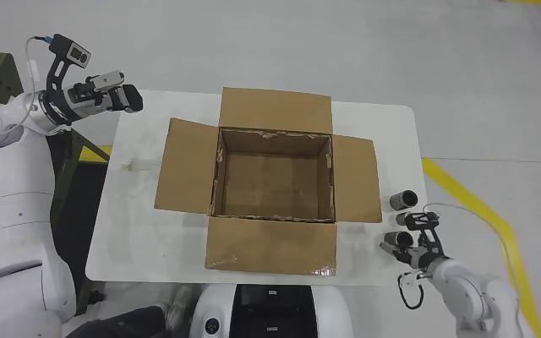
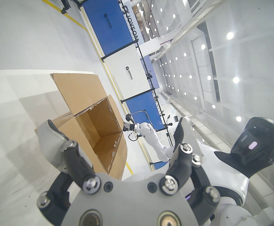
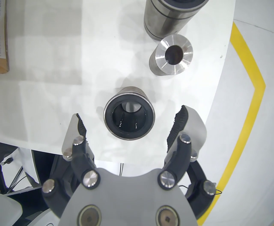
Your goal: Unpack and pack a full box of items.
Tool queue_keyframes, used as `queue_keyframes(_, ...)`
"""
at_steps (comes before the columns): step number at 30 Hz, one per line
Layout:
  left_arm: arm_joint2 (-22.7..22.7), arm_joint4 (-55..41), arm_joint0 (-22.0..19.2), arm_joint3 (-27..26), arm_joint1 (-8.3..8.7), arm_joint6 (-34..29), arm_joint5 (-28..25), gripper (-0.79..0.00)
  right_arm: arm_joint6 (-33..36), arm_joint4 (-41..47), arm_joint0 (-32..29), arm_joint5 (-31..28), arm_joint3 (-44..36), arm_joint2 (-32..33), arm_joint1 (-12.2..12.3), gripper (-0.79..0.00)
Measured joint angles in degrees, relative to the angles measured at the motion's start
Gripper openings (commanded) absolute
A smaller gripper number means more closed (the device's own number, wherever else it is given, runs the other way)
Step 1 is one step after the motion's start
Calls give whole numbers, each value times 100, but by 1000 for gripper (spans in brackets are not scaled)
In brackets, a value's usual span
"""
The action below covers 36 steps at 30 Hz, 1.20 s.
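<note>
L gripper jaws spread, clear of box | R gripper jaws spread, at bearing | sleeve, big cyl just beyond

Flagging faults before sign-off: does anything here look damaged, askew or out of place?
Only the cardboard box: the rim of its opening is ragged, with torn shreds along the fold lines. The three metal cylinders sit close to the table edge, none overhanging.
</note>
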Motion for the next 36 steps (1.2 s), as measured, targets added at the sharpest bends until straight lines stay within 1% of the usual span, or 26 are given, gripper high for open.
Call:
queue_keyframes(1, 0, 0, 0, 0, 0, 0, 0, 0, 6, 6, 15, 7, 20, -3, 1, -219)
queue_keyframes(3, 0, 0, 0, 0, 0, 0, 0, 0, 14, 27, 45, 30, 60, 1, 5, -305)
queue_keyframes(5, 0, 0, 0, 0, 0, 0, 0, 0, 10, 56, 63, 41, 82, 9, 8, -326)
queue_keyframes(10, 0, 0, 0, 0, 0, 0, 0, 0, -15, 93, 90, 33, 112, 9, 17, -317)
queue_keyframes(12, 0, 0, 0, 0, 0, 0, 0, 0, -30, 102, 99, 36, 117, 6, 20, -292)
queue_keyframes(13, 0, 0, 0, 0, 0, 0, 0, 0, -36, 107, 103, 38, 117, 3, 21, -299)
queue_keyframes(15, 0, 0, 0, 0, 0, 0, 0, 0, -48, 102, 112, 41, 115, -2, 25, -345)
queue_keyframes(17, 0, 0, 0, 0, 0, 0, 0, 0, -56, 100, 122, 43, 111, -3, 28, -369)
queue_keyframes(22, 0, 0, 0, 0, 0, 0, 0, 0, -71, 115, 141, 59, 105, 4, 37, -533)
queue_keyframes(23, 0, 0, 0, 0, 0, 0, 0, 0, -71, 116, 142, 59, 105, 1, 39, -551)
queue_keyframes(25, 0, 0, 0, 0, 0, 0, 0, 0, -70, 116, 144, 58, 105, -6, 42, -637)
queue_keyframes(29, 0, 0, 0, 0, 0, 0, 0, 0, -60, 133, 126, 67, 81, -20, 47, -782)
queue_keyframes(36, 0, 0, 0, 0, 0, 0, 0, 0, -33, 272, -56, 57, -221, 121, 61, -785)
